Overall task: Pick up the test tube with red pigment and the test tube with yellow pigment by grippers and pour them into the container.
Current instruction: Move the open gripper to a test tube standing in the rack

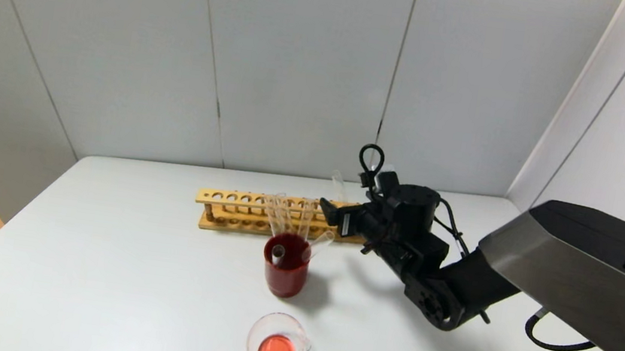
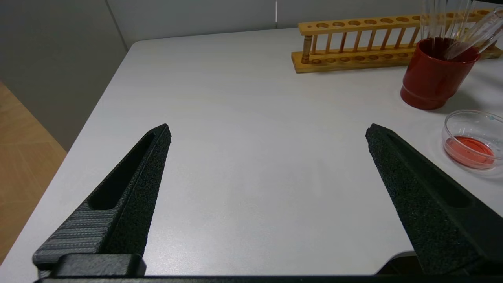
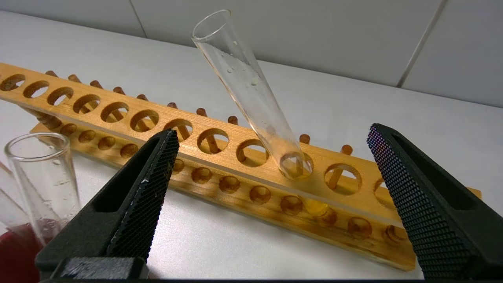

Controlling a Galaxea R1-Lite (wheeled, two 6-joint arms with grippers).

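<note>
The test tube with yellow pigment leans in a hole of the wooden rack, with yellow liquid at its tip below the top bar. It also shows in the head view. My right gripper is open and empty just in front of it, jaws wide to either side without touching; in the head view it is at the rack's right part. The container, a low glass beaker, holds red liquid near the table's front. No tube with a red tip shows. My left gripper is open over bare table.
A dark red cup with several clear tubes stands between the rack and the beaker, just left of my right gripper. One tube mouth is close to my right gripper's finger. Walls stand behind and to the right of the table.
</note>
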